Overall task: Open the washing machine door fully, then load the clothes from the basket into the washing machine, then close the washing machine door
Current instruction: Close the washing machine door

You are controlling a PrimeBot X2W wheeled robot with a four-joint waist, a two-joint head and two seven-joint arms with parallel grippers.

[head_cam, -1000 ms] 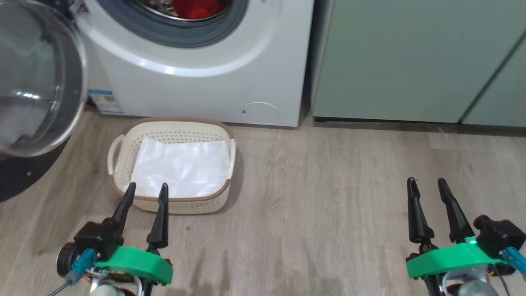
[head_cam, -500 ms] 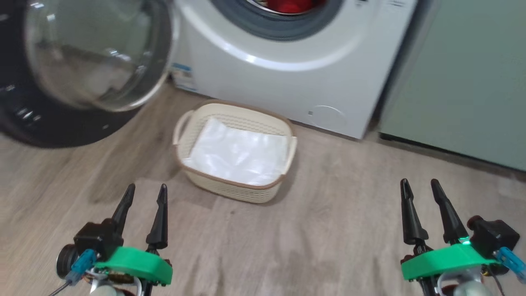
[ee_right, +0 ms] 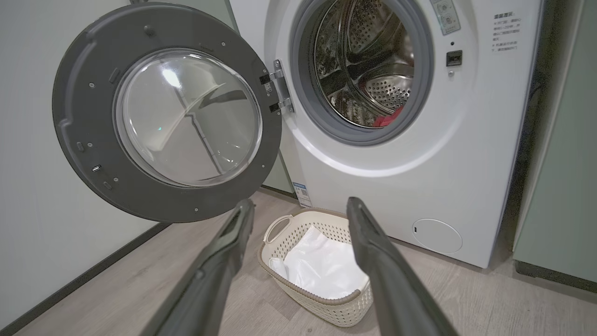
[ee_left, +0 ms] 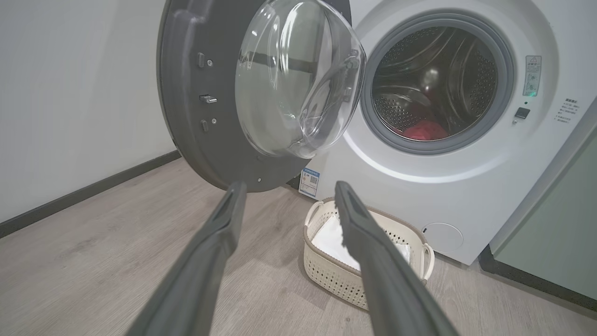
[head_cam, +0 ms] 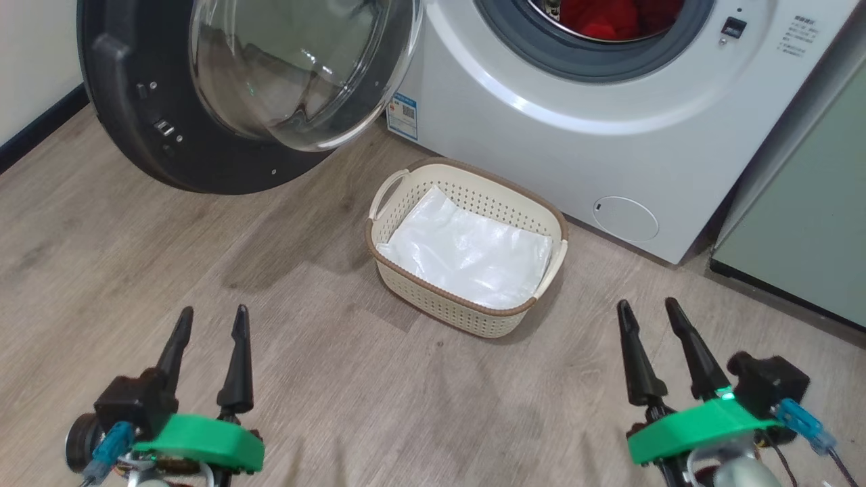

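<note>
The white washing machine [head_cam: 582, 135] stands with its round door [head_cam: 169, 135] swung wide open to the left, glass bowl facing out. Red clothes [head_cam: 609, 17] lie inside the drum, also seen low in the drum as clothes [ee_left: 424, 130] and clothes [ee_right: 387, 119]. The cream basket [head_cam: 473, 314] sits on the floor before the machine, holding just a white sheet [head_cam: 473, 250]. My left gripper [head_cam: 211, 323] is open at the lower left, well short of the door. My right gripper [head_cam: 649, 311] is open at the lower right, right of the basket. Both hold nothing.
A pale green cabinet [head_cam: 805, 223] stands right of the machine. A white wall with dark skirting [head_cam: 34, 128] runs behind the open door on the left. Wooden floor [head_cam: 379, 392] lies between the grippers and the basket.
The head view has swung to the left, so the machine, door and basket sit further right in it. Both grippers stay open and have turned.
</note>
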